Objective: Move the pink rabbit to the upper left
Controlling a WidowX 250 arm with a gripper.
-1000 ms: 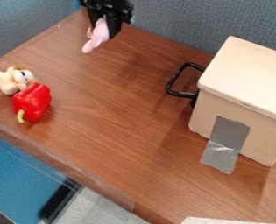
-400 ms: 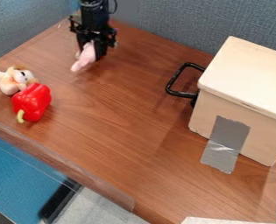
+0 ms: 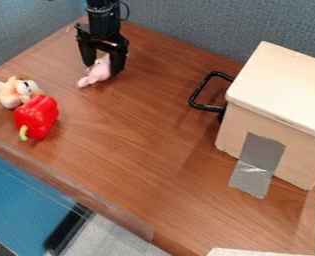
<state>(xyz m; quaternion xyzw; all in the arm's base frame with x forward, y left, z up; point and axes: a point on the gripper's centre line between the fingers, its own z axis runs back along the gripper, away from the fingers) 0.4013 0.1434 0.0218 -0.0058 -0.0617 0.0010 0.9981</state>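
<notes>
At upper left, pink rabbit (image 3: pixel 96 74), between tips of spread pincer (image 3: pixel 101 70)

From my camera, the rabbit (image 3: pixel 95 74) lies on the counter (image 3: pixel 153 150) between the pincer's (image 3: pixel 101 70) fingers. Left of the pincer and nearer me sits the pepper (image 3: pixel 37 116), a stuffed toy (image 3: pixel 16 91) just behind it. Well right of the pincer stands a box (image 3: pixel 280 90), its handle (image 3: pixel 200 92) towards the pincer; tape (image 3: pixel 258 162) runs from box to counter. A partition (image 3: pixel 206 30) rises behind.
</notes>
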